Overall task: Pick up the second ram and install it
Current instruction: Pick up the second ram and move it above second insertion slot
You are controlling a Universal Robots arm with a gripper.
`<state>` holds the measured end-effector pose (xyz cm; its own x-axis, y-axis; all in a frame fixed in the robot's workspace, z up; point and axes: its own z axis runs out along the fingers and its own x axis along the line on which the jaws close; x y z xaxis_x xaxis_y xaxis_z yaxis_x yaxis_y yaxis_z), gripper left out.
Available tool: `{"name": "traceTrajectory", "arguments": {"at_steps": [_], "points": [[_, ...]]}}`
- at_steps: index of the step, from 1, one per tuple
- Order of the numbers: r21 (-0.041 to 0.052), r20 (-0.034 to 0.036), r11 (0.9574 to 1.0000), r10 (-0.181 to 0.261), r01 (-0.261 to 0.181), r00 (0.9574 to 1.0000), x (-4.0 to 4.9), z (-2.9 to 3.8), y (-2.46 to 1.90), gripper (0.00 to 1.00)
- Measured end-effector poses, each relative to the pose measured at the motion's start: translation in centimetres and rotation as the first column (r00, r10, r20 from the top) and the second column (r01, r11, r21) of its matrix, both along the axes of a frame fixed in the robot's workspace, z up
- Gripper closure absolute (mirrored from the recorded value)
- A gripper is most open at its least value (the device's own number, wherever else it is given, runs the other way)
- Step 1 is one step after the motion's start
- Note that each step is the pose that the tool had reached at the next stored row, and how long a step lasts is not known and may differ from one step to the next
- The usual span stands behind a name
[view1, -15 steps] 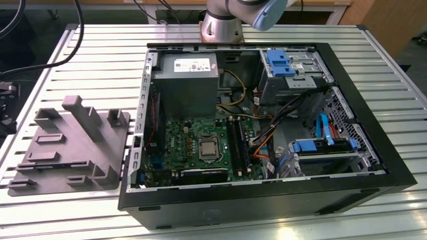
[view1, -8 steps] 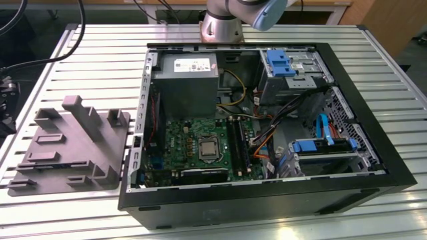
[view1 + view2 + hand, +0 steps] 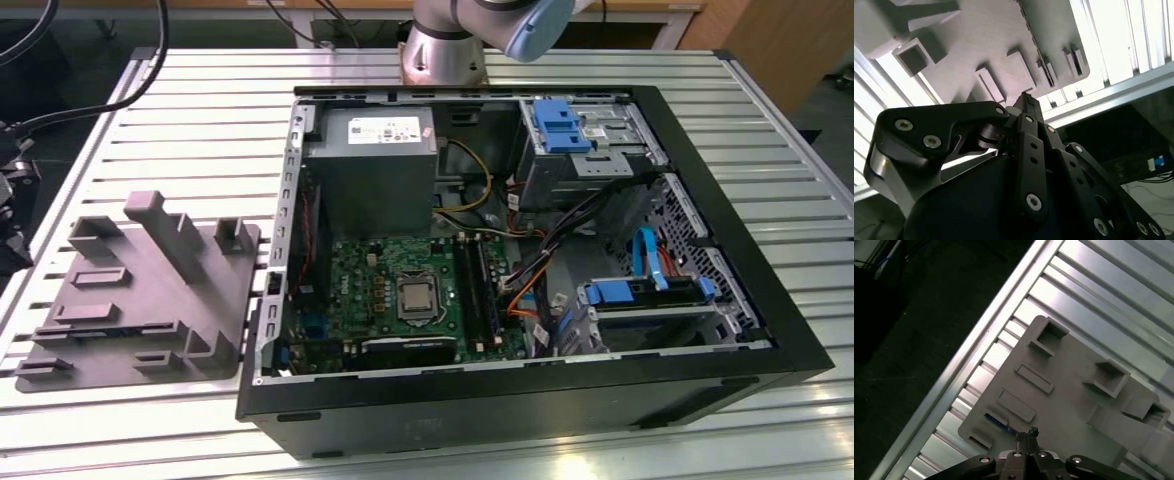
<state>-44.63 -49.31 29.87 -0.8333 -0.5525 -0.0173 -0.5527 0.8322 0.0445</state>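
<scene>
Furthest toward the exterior view's left, a matte grey plastic tray (image 3: 147,290) of upright blocks and shallow rectangular pockets lies flat on the ribbed aluminium desk (image 3: 174,120). The second ram (image 3: 120,329), a thin dark strip, sits on edge in a narrow slot of that tray (in the first wrist view the second ram (image 3: 996,421) shows as a sliver with a blue glint).

The tool (image 3: 1031,432), black metal with bolted linkage bars, hangs over the tray. In the second wrist view the tool (image 3: 1026,100) has its fingers pressed together into one narrow tip, gripping nothing. The tip is near the stick's slot and apart from the stick.

Further right stands an open black computer case (image 3: 534,410). Inside are a boxy grey power supply (image 3: 374,150) and, below it, a green motherboard (image 3: 387,265) with a square metal processor (image 3: 416,296) and long black slots (image 3: 477,285) beside it. Orange and black cables (image 3: 523,290) tangle next to these. Toward the exterior view's right sit perforated metal drive cages with glossy blue plastic clips (image 3: 561,125). The arm's smooth silver base (image 3: 461,40) rises behind the case.
</scene>
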Motion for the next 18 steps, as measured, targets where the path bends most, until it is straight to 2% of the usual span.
{"name": "traceTrajectory", "arguments": {"at_steps": [4, 7, 9, 12, 15, 18], "points": [[-0.0001, 0.0, 0.9973, 0.073, -0.073, 0.9973, 0.0, -0.05, 0.0, 0.89], [0.0, 0.0, 0.9919, 0.127, -0.127, 0.9919, 0.0, -0.08, 0.0, 0.89], [0.0, 0.0001, 0.9867, 0.163, -0.163, 0.9867, 0.0, -0.11, 0.0, 0.89], [0.0, 0.0001, 0.9762, 0.217, -0.217, 0.9762, 0.0, -0.13, 0.0, 0.89], [0.0, 0.0001, 0.9638, 0.267, -0.267, 0.9638, 0.0, -0.14, 0.0, 0.89], [0.0, 0.0, 0.9475, 0.32, -0.32, 0.9475, 0.0, -0.16, 0.0, 0.89]]}}
